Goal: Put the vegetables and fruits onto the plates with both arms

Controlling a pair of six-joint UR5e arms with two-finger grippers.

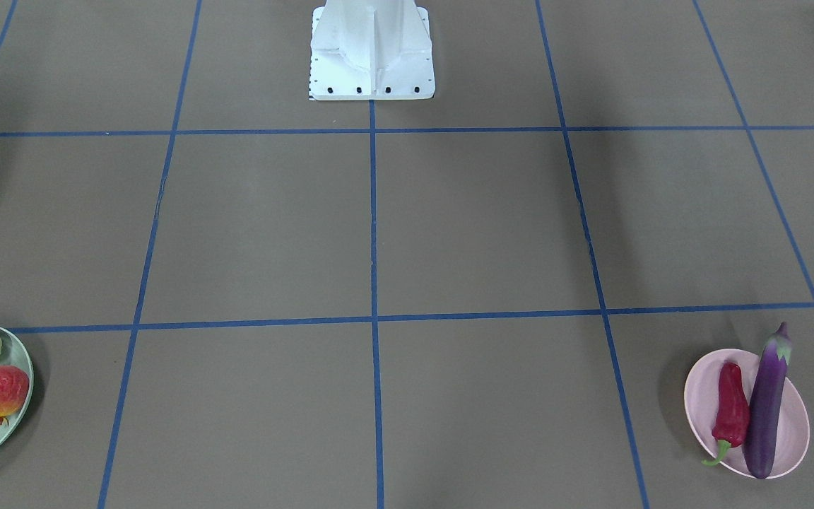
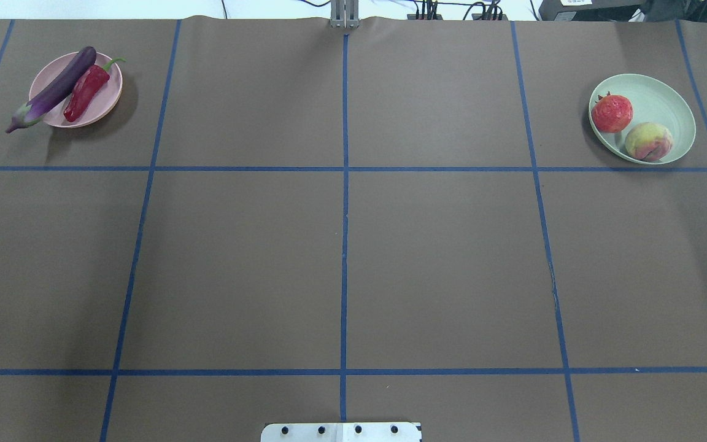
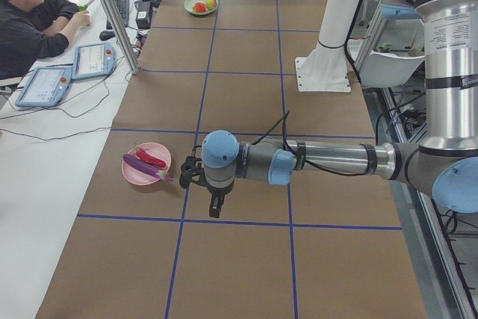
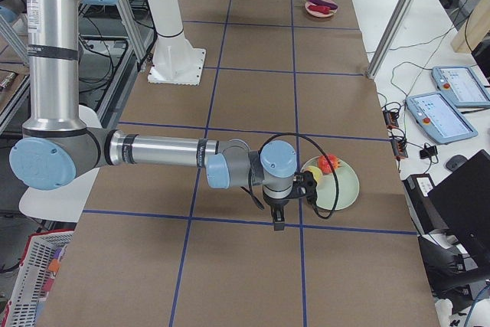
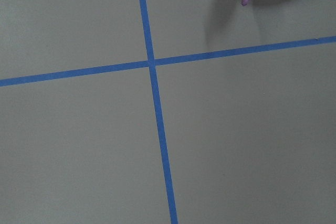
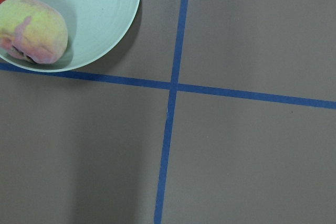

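The purple eggplant (image 2: 53, 92) and the red chili pepper (image 2: 86, 92) lie side by side on the pink plate (image 2: 108, 101) at the far left. The eggplant's cap end hangs over the rim. The pomegranate (image 2: 612, 113) and the peach (image 2: 648, 142) sit on the mint green plate (image 2: 666, 98) at the far right. My left gripper (image 3: 214, 207) hangs above the table near the pink plate (image 3: 133, 175). My right gripper (image 4: 278, 220) hangs near the mint plate (image 4: 344, 189). Both show only in the side views, so I cannot tell whether they are open or shut.
The white base block (image 1: 372, 49) stands at the robot's side of the brown table with blue tape lines. A person (image 3: 30, 13) sits at the side table with tablets (image 3: 93, 57). Metal frame posts (image 3: 112, 13) stand along that edge.
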